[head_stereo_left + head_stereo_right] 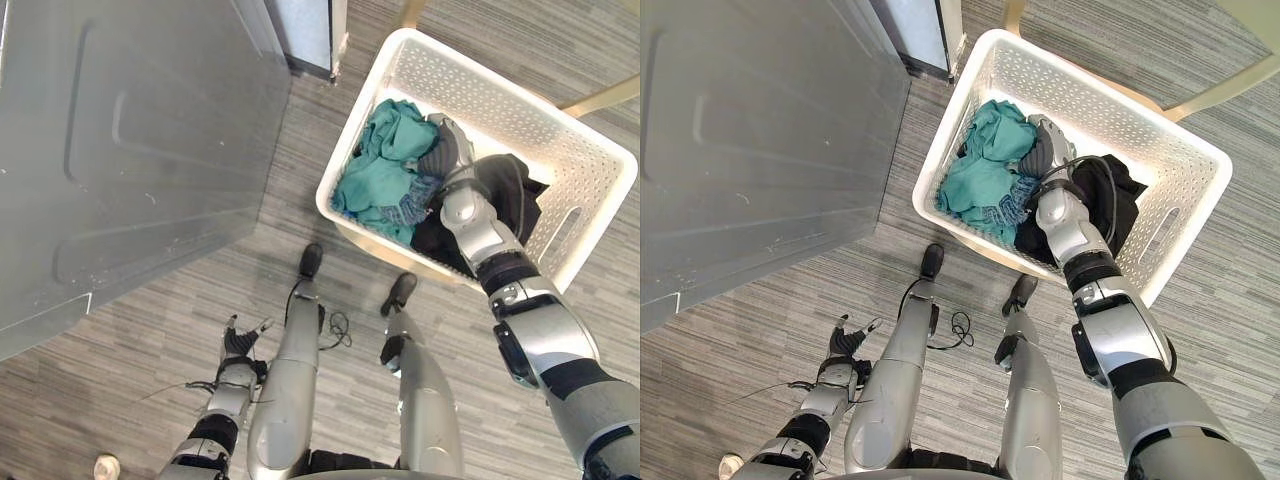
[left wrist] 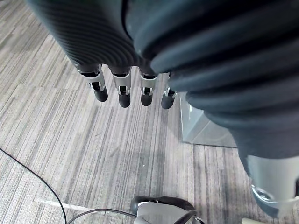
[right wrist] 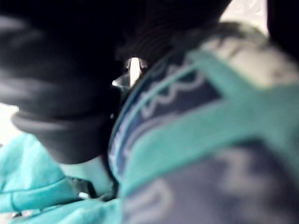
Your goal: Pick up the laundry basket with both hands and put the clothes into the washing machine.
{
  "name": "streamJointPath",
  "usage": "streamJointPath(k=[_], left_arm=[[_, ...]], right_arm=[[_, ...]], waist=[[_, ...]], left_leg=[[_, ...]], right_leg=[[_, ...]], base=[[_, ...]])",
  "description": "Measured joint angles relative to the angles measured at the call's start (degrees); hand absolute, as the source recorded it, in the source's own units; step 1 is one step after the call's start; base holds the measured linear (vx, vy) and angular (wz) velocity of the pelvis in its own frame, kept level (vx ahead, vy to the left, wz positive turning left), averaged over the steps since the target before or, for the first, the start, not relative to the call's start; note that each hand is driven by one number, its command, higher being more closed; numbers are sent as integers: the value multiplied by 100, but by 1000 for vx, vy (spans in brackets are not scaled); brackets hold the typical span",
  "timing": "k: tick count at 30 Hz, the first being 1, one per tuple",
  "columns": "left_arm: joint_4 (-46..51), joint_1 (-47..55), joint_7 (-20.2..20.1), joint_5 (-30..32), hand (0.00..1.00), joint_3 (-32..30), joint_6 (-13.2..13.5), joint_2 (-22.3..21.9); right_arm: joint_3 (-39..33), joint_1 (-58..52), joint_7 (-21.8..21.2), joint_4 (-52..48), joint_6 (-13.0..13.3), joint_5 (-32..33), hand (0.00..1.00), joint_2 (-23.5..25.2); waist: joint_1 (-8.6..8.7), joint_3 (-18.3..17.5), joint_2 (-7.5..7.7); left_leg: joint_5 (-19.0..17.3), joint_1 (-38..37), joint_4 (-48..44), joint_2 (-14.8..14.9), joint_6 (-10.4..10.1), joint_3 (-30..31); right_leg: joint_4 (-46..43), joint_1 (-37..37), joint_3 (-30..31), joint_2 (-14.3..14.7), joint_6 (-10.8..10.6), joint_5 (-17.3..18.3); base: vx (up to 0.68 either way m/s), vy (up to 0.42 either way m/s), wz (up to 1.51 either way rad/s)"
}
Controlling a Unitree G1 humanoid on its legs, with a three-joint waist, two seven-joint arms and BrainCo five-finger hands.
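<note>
Seen from the head, the white perforated plastic laundry basket [image 1: 500, 100] sits just beside the big grey metal panel [image 1: 130, 150], which I take for the washing machine. It has not yet been lifted. It holds crumpled teal clothes [image 1: 385, 160] and a black garment [image 1: 520, 190]. The right hand [image 1: 447, 150] reaches down into it between the two, presumably to take out cloth directly. Its fingers are buried in the fabric, so I cannot tell their pose. The left hand [image 1: 240, 342] hangs low, well apart from the basket.

The left wrist view shows that hand's fingers [image 2: 122, 93] straight in a loose row over the grey striped floor [image 2: 70, 149], holding nothing.

The right wrist view sits hard against a navy-and-teal patterned cloth [image 3: 210, 116]. This may be a garment pressed to the palm, but any grasp is hidden.
</note>
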State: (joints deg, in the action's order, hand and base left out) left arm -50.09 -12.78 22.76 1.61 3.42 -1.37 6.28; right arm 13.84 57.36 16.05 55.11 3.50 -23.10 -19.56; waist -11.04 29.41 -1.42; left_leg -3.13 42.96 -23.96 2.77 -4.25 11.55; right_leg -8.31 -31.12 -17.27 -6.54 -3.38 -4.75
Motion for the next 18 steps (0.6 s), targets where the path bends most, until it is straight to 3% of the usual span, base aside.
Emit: streamJointPath(k=[8, 11, 16, 18], left_arm=[[-5, 52, -27, -120, 0, -2, -18, -23], [-7, 95, -74, -121, 0, -28, -65, -14], [7, 279, -324, -83, 0, -165, -204, 23], [25, 409, -426, 60, 0, -134, -267, 13]], right_arm=[[-139, -69, -254, 31, -642, 524, 100, -83], [-479, -127, -188, -676, -657, 1065, 100, -332], [-1291, -593, 87, -2541, -632, 1856, 100, -397], [-1523, -1083, 186, -3309, -616, 2047, 100, -351]], waist=[[64, -34, -47], [134, -40, -35], [417, -79, 19], [521, -372, 117]], left_leg=[[101, -831, 402, 19, 31, -225], [125, -1215, 554, 22, 63, -400], [148, -1987, 837, 27, 75, -629], [154, -2263, 1012, 23, 78, -744]], right_leg=[[71, 586, 139, -86, -16, 13], [76, 818, 293, -126, -18, 12], [142, 1361, 488, -154, -35, 21], [204, 1526, 590, -151, -49, 29]], base=[[28, 11, -5], [-9, 13, -20], [-14, 3, -20], [13, 10, -23]])
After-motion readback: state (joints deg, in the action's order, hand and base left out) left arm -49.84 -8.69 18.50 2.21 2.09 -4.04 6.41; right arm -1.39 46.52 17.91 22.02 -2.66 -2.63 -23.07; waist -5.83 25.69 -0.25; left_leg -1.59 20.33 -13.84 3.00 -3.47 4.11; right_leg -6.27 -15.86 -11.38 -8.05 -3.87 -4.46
